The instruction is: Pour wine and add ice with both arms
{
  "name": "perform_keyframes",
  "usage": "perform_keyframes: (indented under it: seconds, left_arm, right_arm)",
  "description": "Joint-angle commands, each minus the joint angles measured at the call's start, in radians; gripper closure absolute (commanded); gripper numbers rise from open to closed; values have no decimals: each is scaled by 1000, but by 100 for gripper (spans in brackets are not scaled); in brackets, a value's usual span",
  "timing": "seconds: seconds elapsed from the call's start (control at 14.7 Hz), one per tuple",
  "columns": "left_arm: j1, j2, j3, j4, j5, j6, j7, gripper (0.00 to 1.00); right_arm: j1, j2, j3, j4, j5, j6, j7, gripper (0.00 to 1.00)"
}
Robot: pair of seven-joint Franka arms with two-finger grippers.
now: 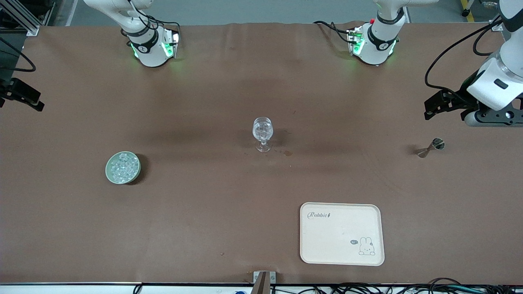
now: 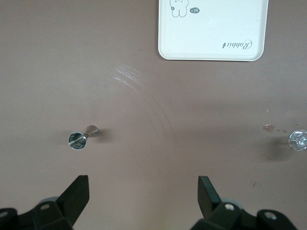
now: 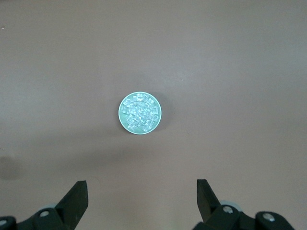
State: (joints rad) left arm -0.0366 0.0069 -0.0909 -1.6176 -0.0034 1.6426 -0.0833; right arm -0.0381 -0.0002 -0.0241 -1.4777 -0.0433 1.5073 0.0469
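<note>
One brown table (image 1: 204, 212), cream tray (image 1: 341, 261).

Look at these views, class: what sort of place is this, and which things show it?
Probably a robotics lab bench set up as a drinks station: two white arms bolted to a brown-covered table, with a stemmed glass, a green bowl of ice and a metal jigger.

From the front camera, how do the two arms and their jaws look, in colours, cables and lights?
Both arms are white with black joint rings and loose black cables; the left arm ends in a grey wrist block, the right arm rises from its base. Each base glows green. The left gripper and right gripper are black, with flat wedge-shaped jaws and small silver screws on the mounts.
</note>
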Motion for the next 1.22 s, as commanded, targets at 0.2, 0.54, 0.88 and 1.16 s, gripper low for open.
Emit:
perform_keyframes:
  seconds: [0.2,0.54,0.88,1.16]
  left_arm:
    - [3,-1,0,13,19,-20,-12,0]
    - [1,-1,72,15,13,-43,-13,0]
    - [3,13,203,18,-30,-47,-153,0]
    - [0,57,344,22,-50,-124,-174,0]
  right_arm:
    - [-17,5,4,8,20,21,-8,0]
    - [-17,11,4,10,20,24,-5,0]
    - [-16,83,6,-35,19,121,-10,0]
    - [-9,117,6,-235,17,359,-31,0]
